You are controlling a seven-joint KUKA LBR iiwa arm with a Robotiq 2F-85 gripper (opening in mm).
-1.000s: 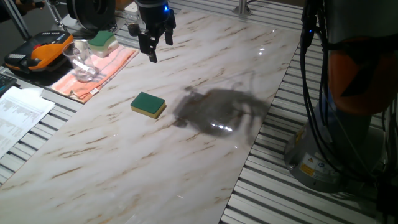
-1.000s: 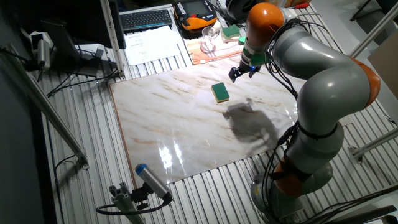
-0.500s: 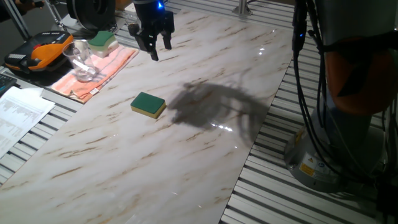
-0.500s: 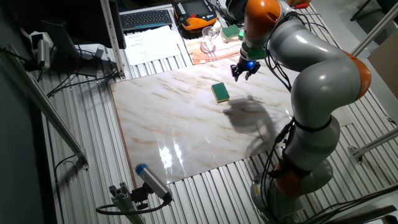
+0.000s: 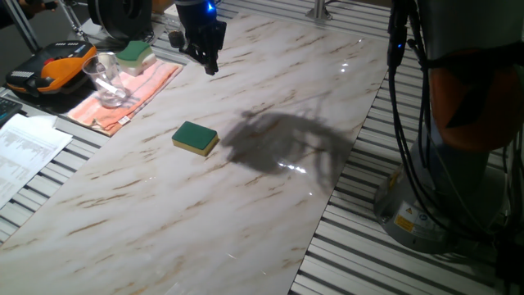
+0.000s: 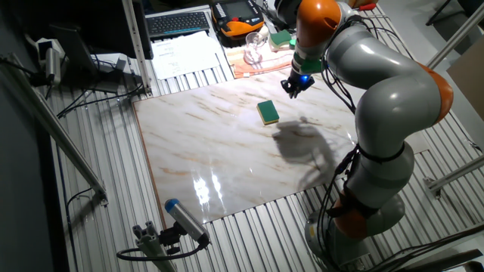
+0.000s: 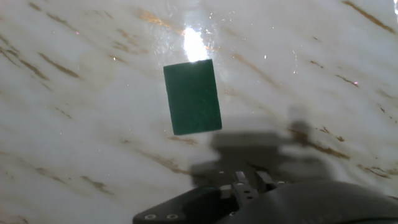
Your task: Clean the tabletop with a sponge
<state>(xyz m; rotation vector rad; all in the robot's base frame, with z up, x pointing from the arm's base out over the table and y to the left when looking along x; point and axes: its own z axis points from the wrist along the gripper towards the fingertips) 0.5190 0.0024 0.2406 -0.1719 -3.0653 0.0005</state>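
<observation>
Black two-finger gripper: barely moved since earlier, fingers now together, empty.
Dark green rectangular sponge: hand view hides yellow foam; fixed view shows it, on white marble tabletop.

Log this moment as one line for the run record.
phase: approach | end effector: shut, empty, above tabletop | sponge: flat on tabletop, green side up, untouched | wiping: not started

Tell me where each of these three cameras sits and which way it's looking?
One fixed view: raised above the tabletop's end, looking along it; gripper, arm base.
Other fixed view: high up, adjacent side, looking down; whole arm.
Hand view: on the hand, looking straight down; gripper body only.
All three share the sponge.
</observation>
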